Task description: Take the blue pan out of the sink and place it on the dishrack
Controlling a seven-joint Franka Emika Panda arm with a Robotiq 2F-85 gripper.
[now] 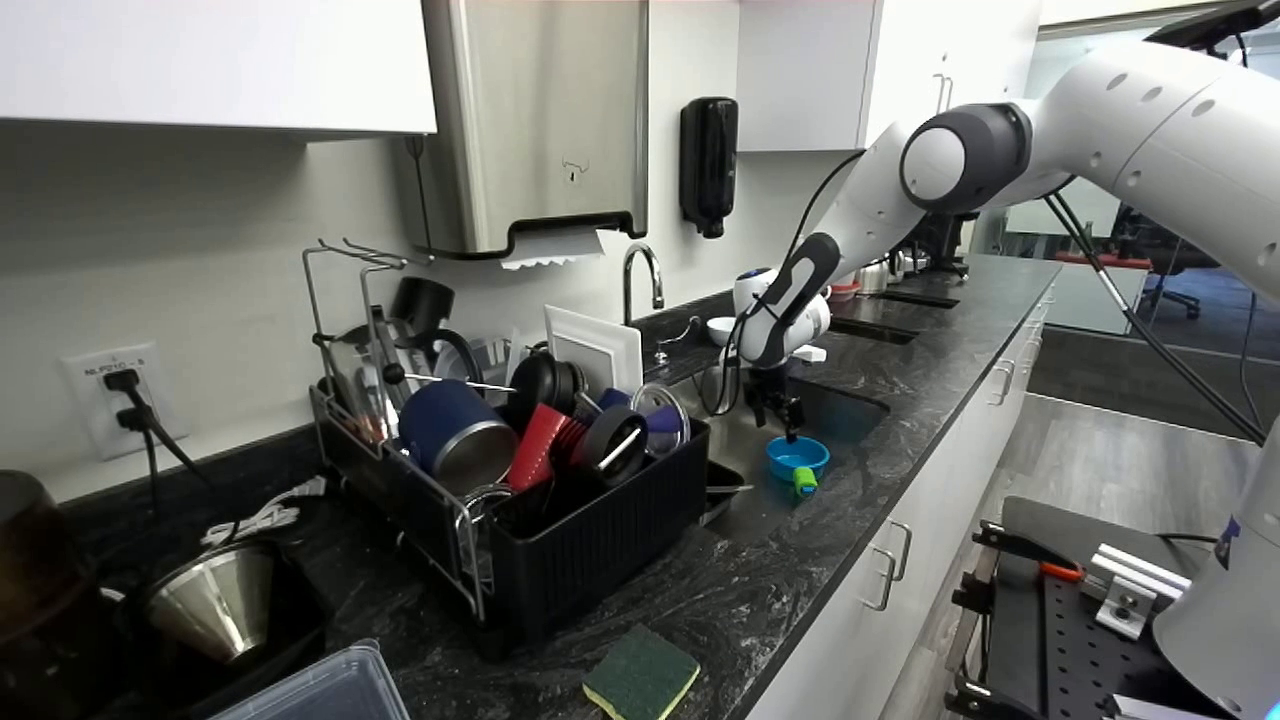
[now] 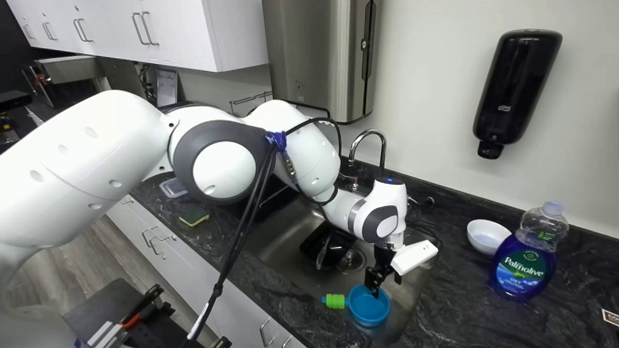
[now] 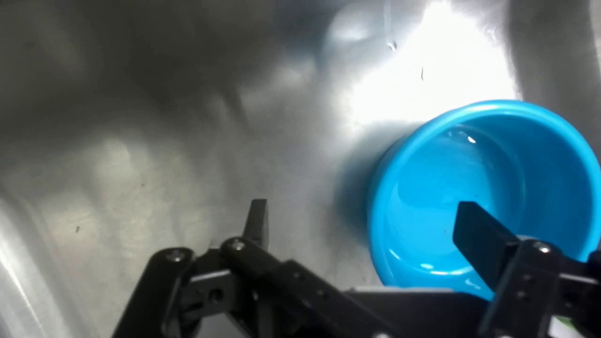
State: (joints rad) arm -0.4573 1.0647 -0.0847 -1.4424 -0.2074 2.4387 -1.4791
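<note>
Over at the brushed stainless steel sink point(image 2: 280, 241), I'm dangling my black two-fingered gripper point(image 3: 362, 213) by a round, bright-blue, plastic-looking pan point(image 2: 367, 311) with a chunky lime-green handle point(image 2: 334, 301). Pan's sitting right way up on the sink floor, and I'm holding my dark fingers point(image 3: 483, 239) spread well apart. From the wrist view, one of them is showing over the inside of the pan and the other is hanging over bare steel, so a bit of rim is showing between them. Whether I'm touching the pan, I honestly can't tell. A black plastic tub point(image 2: 314, 239) is sitting next to the drain point(image 2: 350, 261) in there too. Beside it all, on the dark veined countertop point(image 1: 720, 580), the black wire-framed dishrack point(image 1: 610, 540) is looking pretty stuffed: a navy cylindrical vessel point(image 1: 455, 430) with a silvery base, a red cup-like piece point(image 1: 540, 450) and a square white plate point(image 1: 600, 345) are all crowding in. A green-and-yellow sponge point(image 1: 645, 672) is lying near the dishrack. Past the sink's opposite end, a clear Palmolive bottle point(image 2: 524, 261) with blue soap is standing just beside a small white bowl point(image 2: 488, 236).
</note>
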